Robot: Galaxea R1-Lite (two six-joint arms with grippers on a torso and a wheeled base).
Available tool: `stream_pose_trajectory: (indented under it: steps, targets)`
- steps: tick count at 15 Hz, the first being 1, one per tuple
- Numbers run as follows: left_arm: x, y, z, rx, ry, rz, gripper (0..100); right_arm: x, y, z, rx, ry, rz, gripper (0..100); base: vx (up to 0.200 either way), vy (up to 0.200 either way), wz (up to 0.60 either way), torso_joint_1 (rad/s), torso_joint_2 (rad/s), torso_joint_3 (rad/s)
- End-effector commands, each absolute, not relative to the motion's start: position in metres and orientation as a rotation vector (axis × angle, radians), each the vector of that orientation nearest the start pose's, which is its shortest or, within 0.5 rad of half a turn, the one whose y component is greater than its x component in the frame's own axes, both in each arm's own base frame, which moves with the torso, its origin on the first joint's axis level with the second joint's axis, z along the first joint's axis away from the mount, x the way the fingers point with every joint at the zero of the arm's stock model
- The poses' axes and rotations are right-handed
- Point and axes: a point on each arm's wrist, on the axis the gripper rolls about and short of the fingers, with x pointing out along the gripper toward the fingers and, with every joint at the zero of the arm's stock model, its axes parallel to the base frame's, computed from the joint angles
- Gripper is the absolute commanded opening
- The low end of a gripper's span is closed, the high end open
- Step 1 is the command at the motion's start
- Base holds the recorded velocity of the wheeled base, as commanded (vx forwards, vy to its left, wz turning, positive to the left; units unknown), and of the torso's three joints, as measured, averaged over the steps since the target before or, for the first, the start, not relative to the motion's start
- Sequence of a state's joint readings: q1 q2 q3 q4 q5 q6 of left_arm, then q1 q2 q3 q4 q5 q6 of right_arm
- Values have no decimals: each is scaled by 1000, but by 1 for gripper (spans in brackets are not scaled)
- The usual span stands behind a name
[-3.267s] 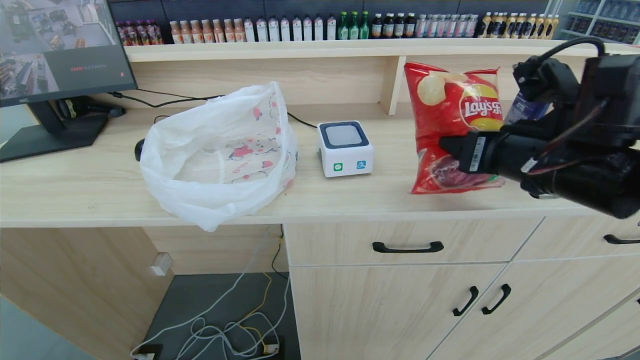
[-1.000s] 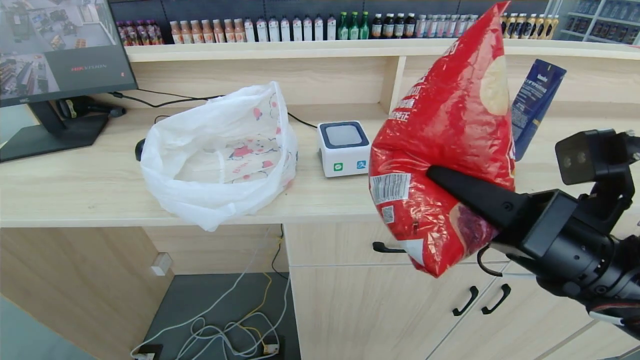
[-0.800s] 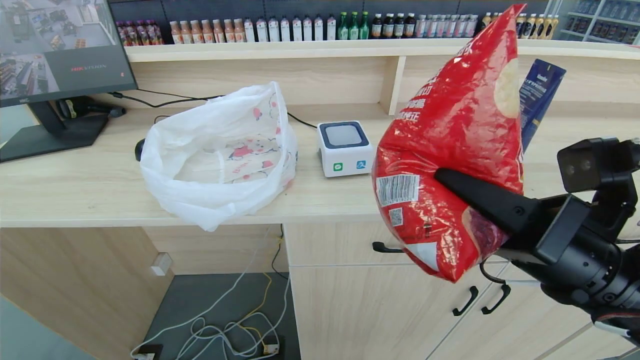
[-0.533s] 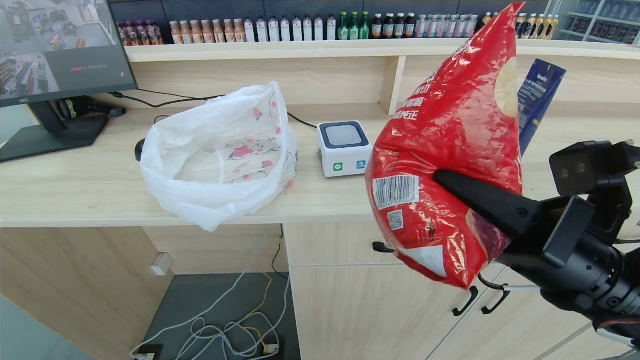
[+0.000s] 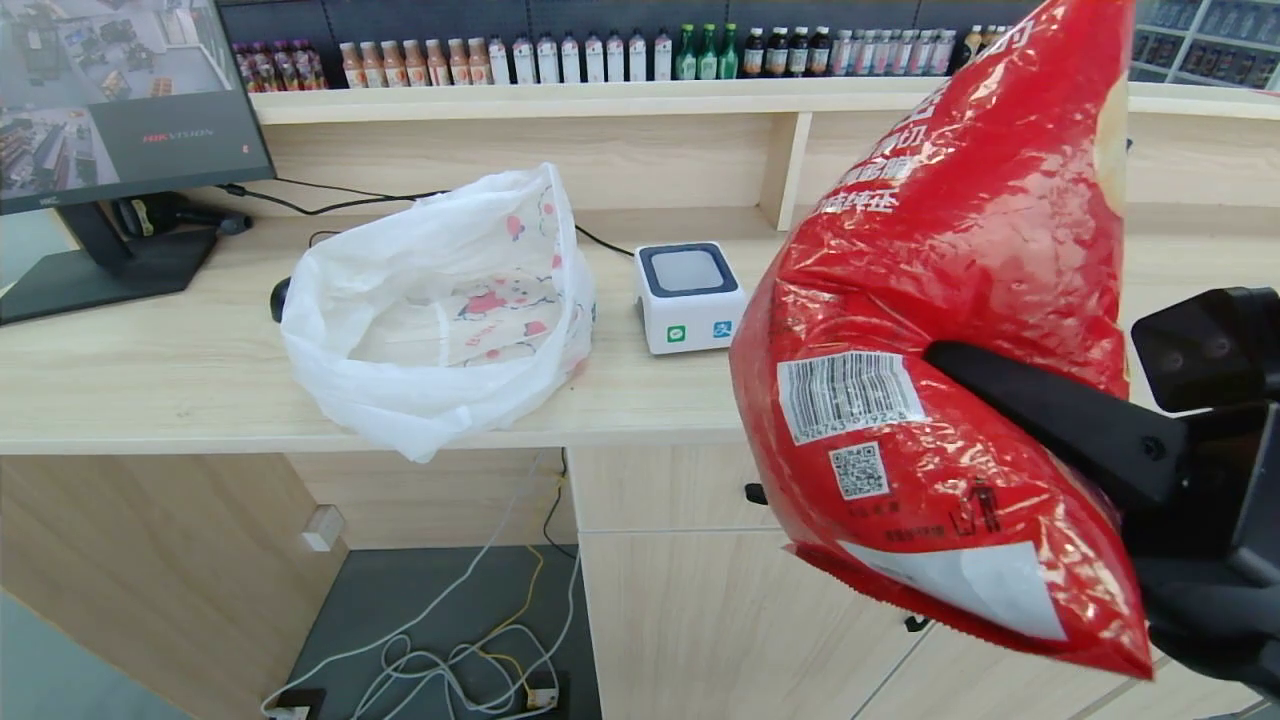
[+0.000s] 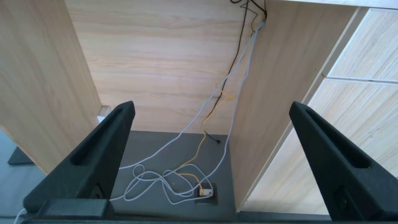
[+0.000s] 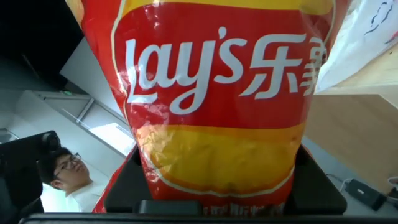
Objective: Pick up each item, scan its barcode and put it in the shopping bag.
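The right gripper (image 5: 960, 365) is clamped on the chip bag (image 5: 960, 230). One black finger (image 5: 1040, 410) lies pressed across its lower back panel, and in the right wrist view the bag sits squeezed between both fingers. The bag hangs in the air on the near side of the counter (image 5: 150, 380), tilted with its top corner high. Its barcode (image 5: 850, 395) is just past the visible fingertip and uncovered.

It looks light and air-filled, with a soft, glossy, crinkled film that is probably slippery, and the contents are fragile. A firm but not crushing hold across the lower body seems right, kept off the barcode — as it is now. A puffed bag may twist in the grip when turned, so the printed side should be brought down to face the window slowly.

Beyond the fingertips and to their left, the white scanner (image 5: 690, 295) stands on the counter with its window facing up. Further left of it stands the open shopping bag (image 5: 440, 310), its mouth wide.

The left gripper (image 6: 211, 155) hangs low with its fingers spread apart and nothing between them — past their tips are loose cables (image 6: 180, 180) on the floor under the counter.

Farthest off are a monitor (image 5: 110, 90) and a shelf of bottles (image 5: 640, 50).
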State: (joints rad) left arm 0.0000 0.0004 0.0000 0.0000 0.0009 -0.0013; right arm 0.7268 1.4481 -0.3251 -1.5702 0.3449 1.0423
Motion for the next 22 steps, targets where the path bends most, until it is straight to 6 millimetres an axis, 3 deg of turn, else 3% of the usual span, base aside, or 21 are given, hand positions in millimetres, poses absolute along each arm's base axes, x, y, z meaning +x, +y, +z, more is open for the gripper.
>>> stream_pose_trajectory:
  steps: [1,8,22]
  targets:
    - [-23,0,75,-2,0,2,100,140,136,217,1010,128,1206,0,0,0,0,0,0,0]
    - [-23,0,75,-2,0,2,100,127,128,220,1036,131,1234,0,0,0,0,0,0,0]
    - [-23,0,75,-2,0,2,100,128,126,215,1019,136,1209,0,0,0,0,0,0,0]
